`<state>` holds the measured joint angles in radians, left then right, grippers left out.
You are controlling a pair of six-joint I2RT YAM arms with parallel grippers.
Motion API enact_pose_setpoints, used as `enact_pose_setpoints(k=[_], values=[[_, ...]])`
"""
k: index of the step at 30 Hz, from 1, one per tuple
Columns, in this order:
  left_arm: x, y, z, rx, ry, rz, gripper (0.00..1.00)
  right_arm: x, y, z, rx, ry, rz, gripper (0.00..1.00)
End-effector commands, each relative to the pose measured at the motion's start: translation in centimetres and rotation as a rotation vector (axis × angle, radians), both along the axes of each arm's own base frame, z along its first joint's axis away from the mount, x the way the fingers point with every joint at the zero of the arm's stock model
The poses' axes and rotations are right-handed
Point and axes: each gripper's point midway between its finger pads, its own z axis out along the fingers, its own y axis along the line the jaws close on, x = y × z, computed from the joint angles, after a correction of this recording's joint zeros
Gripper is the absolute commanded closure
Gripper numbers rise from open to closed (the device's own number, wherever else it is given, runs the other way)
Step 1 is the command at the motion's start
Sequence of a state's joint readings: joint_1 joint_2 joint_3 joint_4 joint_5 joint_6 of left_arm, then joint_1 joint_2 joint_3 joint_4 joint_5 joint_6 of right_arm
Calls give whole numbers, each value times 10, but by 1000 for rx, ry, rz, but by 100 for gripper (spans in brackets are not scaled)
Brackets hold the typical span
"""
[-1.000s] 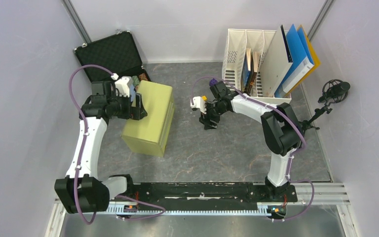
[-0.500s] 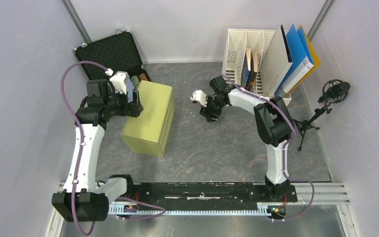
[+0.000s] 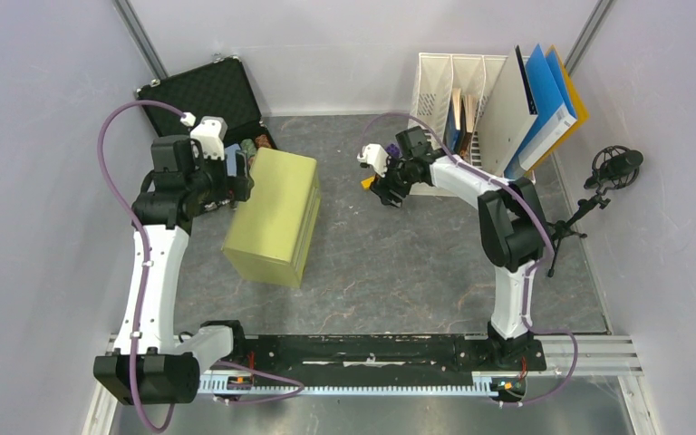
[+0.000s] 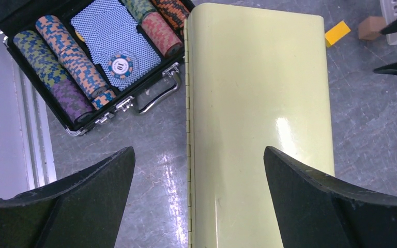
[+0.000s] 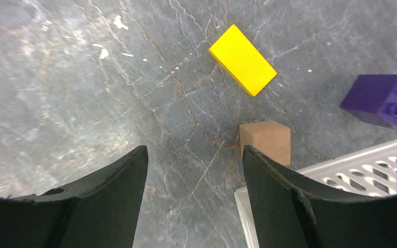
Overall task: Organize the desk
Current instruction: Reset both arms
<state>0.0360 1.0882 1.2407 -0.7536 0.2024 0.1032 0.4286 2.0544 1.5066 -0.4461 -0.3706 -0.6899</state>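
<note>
Desk (image 5: 72, 77) veined, matte grey, perhaps stone.

A dark grey, stone-like desk surface (image 5: 82, 77) is veined in pale, marbled lines. A smooth rectangular drawer cabinet (image 4: 258, 119) is finished in glossy yellow-green. Inside a black hard-shell case (image 3: 201, 95), rows of round poker chips (image 4: 77, 62) are banded in green-blue, orange, purple and red, and a flat card deck (image 4: 108, 36) is printed with a fine blue-and-white lattice. A flat rectangular block (image 5: 242, 60) is coloured bright yellow, a small wooden cube (image 5: 265, 140) tan, a studded plastic brick (image 5: 382, 101) deep purple, and a perforated file rack (image 5: 351, 165) white.
</note>
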Motion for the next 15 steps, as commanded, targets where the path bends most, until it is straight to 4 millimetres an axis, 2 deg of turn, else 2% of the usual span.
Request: enact_pose_setpoints(k=[1, 7, 9, 10, 15], values=[[17, 3, 22, -21, -78, 47, 0, 3, 11, 83, 153, -137, -8, 26], [30, 1, 23, -51, -116, 59, 0, -8, -3, 138, 219, -213, -83, 20], [35, 0, 26, -64, -142, 61, 0, -10, -16, 149, 233, -233, -143, 12], [38, 0, 28, -65, -157, 59, 0, -12, -24, 156, 242, -246, -175, 2], [48, -2, 42, -104, -222, 69, 0, -22, -70, 180, 280, -297, -340, 2]])
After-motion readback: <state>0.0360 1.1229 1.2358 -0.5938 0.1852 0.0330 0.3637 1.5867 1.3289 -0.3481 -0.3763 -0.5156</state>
